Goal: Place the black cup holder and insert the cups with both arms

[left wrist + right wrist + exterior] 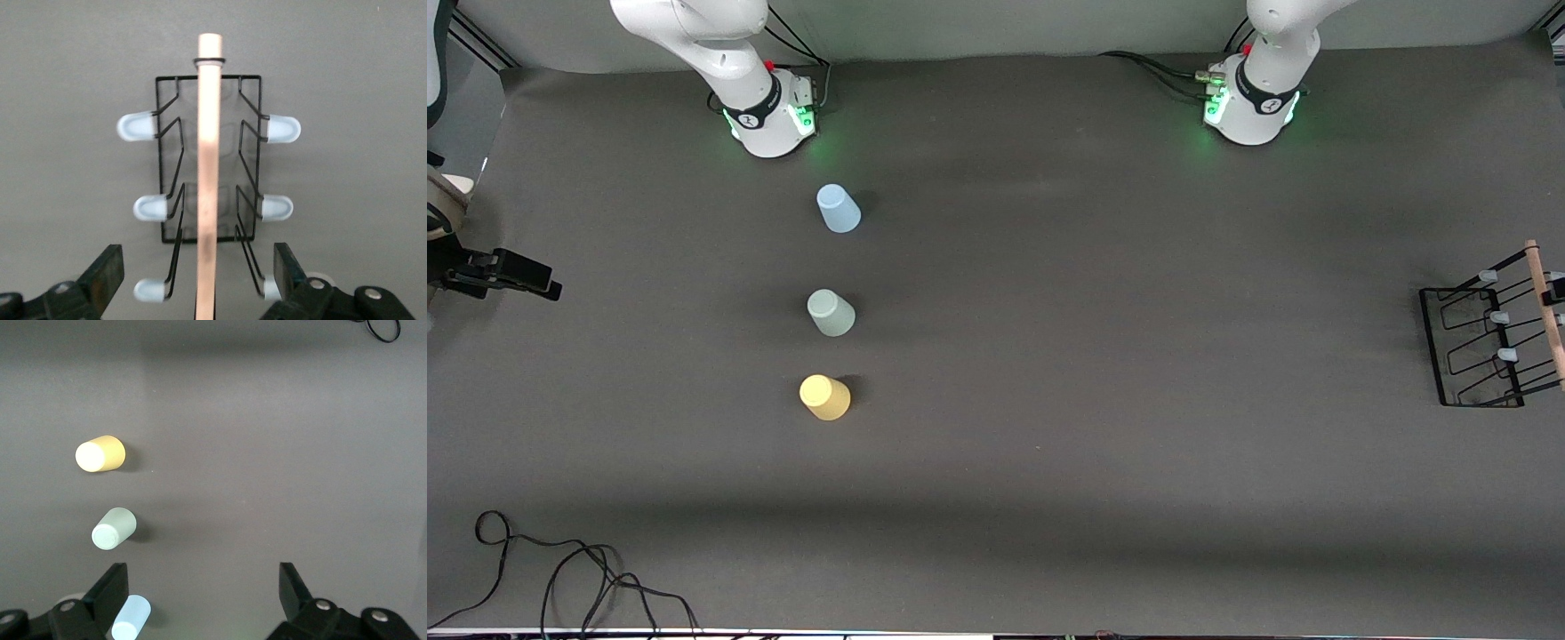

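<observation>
The black cup holder (1485, 342) stands at the left arm's end of the table, partly cut off by the edge of the front view. In the left wrist view my left gripper (197, 277) is open, above the holder's wooden handle (209, 167), one finger on each side of it and clear of it. Three cups stand in a row toward the right arm's end: light blue (839, 209) nearest the bases, grey-green (831, 313), then yellow (824, 396). My right gripper (200, 593) is open and empty high over the table, away from the cups. My right gripper shows in the front view.
My right gripper (498, 271) juts in at the table edge at the right arm's end. Loose black cables (560, 569) lie at the corner nearest the front camera. The arm bases (774, 116) (1254, 107) stand along the top edge.
</observation>
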{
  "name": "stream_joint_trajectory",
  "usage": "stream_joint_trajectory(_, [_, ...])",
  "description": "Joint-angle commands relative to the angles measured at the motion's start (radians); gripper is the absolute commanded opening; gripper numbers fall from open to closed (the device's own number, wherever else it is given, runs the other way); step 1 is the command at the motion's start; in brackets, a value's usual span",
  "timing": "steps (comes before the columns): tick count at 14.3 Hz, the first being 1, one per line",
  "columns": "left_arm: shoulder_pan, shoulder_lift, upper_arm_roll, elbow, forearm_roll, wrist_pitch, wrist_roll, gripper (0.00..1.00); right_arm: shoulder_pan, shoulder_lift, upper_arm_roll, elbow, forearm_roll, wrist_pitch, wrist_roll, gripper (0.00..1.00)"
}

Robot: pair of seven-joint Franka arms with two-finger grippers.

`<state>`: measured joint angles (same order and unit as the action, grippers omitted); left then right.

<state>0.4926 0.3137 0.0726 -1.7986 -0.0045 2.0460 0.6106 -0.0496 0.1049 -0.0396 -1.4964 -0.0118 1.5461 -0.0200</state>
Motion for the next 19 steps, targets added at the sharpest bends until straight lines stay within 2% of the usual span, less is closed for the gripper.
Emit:
stream_joint_trajectory(1, [-0.019, -0.033, 0.007, -0.079, -0.008, 0.063, 0.006, 1.00, -0.009, 0.001, 0.006, 0.013, -0.007, -0.014, -0.012, 1.00])
stream_joint_trajectory(2, [-0.019, -0.030, 0.007, -0.079, -0.008, 0.062, 0.009, 0.96, -0.009, 0.001, 0.006, 0.013, -0.007, -0.014, -0.012, 1.00])
stream_joint_trajectory(4, [-0.020, -0.025, 0.007, -0.077, 0.008, 0.057, 0.017, 0.63, -0.009, 0.001, 0.006, 0.011, -0.007, -0.014, -0.012, 1.00])
stream_joint_trajectory(6, [-0.017, -0.022, 0.007, -0.076, 0.018, 0.049, 0.018, 0.42, -0.009, 0.001, 0.007, 0.011, -0.007, -0.015, -0.012, 1.00])
stream_joint_trajectory(9, [-0.009, -0.015, 0.007, -0.073, 0.060, 0.049, 0.018, 0.22, -0.009, 0.001, 0.006, 0.011, -0.007, -0.015, -0.012, 1.00])
stream_joint_trajectory(11, [-0.009, -0.013, 0.007, -0.073, 0.060, 0.049, 0.017, 0.00, -0.009, 0.001, 0.006, 0.011, -0.007, -0.015, -0.012, 1.00])
stream_joint_trajectory(16, [-0.017, -0.019, 0.007, -0.036, 0.060, 0.017, 0.018, 0.00, -0.009, -0.001, 0.001, 0.011, -0.007, -0.015, -0.012, 1.00])
stream_joint_trajectory(19, [-0.022, -0.024, 0.006, 0.124, 0.060, -0.175, 0.021, 0.00, -0.009, -0.001, 0.001, 0.011, -0.007, -0.015, -0.014, 1.00])
